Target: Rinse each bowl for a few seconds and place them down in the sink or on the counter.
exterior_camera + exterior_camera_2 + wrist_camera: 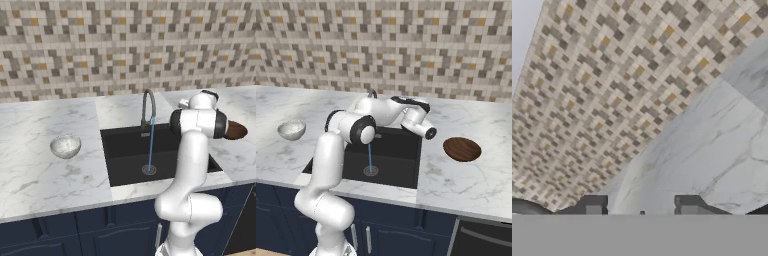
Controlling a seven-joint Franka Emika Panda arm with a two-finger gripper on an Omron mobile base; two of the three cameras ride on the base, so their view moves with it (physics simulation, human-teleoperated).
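The pale speckled bowl [65, 146] [292, 130] stands upright on the white marble counter [40, 175] [471, 185], left of the black sink [125, 150] [403, 150]. On the counter right of the sink rests the dark brown bowl [462, 149] [236, 131], partly behind my arm in the left base view. My gripper [431, 133] [639, 206] hovers over the sink's right edge, short of the brown bowl. Its fingertips [592, 205] are apart with nothing between them, so it is open. It faces the counter and tiled wall.
Water runs from the grey gooseneck faucet [148, 107] in a thin blue stream [151, 145] [370, 157] down to the drain [149, 170]. The mosaic wall [125, 45] closes off the back. Dark navy cabinets [75, 225] sit below the counter.
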